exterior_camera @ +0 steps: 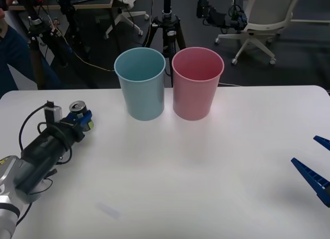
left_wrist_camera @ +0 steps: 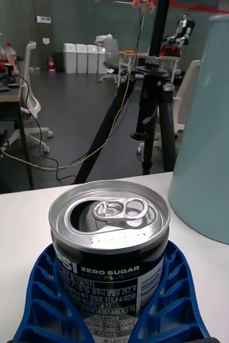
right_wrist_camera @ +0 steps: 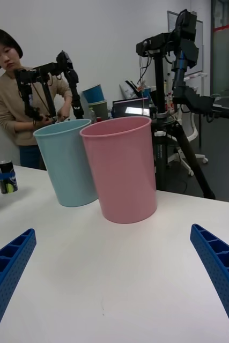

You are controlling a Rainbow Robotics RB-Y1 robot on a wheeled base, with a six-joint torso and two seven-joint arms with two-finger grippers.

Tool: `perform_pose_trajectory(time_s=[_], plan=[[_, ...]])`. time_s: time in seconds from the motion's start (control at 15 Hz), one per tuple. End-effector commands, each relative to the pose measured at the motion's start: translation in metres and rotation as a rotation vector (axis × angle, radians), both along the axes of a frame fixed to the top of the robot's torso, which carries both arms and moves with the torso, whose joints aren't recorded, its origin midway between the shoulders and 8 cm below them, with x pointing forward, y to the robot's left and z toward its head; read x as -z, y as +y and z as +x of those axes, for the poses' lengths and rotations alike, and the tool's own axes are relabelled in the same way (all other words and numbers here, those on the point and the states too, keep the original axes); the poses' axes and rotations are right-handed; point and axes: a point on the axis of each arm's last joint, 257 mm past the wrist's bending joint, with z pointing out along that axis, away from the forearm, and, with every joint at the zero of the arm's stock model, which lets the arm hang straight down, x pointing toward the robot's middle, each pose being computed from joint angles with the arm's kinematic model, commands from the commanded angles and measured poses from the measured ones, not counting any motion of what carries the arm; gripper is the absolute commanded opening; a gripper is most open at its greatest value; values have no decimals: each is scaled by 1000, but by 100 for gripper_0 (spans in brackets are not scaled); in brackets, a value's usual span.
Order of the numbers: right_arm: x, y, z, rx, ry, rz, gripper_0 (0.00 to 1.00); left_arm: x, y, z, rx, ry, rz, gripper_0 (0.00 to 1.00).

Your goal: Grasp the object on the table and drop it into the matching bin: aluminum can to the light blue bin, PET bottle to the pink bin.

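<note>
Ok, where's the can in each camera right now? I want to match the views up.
Front view: the aluminum can stands at the table's left side, between the left gripper's fingers.
Right wrist view: small, at the picture's left edge, beyond the light blue bin.
Left wrist view: close up, centre, between the blue fingers.
Shared landmark: the light blue bin.

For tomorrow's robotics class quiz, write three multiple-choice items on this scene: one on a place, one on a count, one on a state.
1. Where is the aluminum can?
A. In the pink bin
B. On the table's left side, at the left end effector
C. Between the bins

2. How many bins stand on the table?
A. One
B. Two
C. Three

3. What is the right end effector's state?
A. Open, holding nothing
B. Shut on the can
C. Shut on a bottle

Key: B, the left end effector wraps the can; B, the light blue bin and pink bin; A, the right end effector has its fingers spread.
</note>
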Motion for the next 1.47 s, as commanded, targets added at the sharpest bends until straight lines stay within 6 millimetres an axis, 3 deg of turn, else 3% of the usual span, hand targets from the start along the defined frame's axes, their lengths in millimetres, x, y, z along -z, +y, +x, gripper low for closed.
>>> perform_pose_trajectory(time_s=[0.07,0.53,1.0,1.2,1.47], plan=[[0,0,0,0,0,0,100,-15,5,-19,11,-39,26,0],[0,0,0,0,0,0,100,-70,-18,-62,155,-92,27,0],[0,0,0,0,0,0,100,-150,-55,-84,334,-112,26,1],[0,0,0,0,0,0,100,-178,-66,-84,386,-111,29,0],[0,0,0,0,0,0,100,-222,-95,-70,467,-113,21,0]])
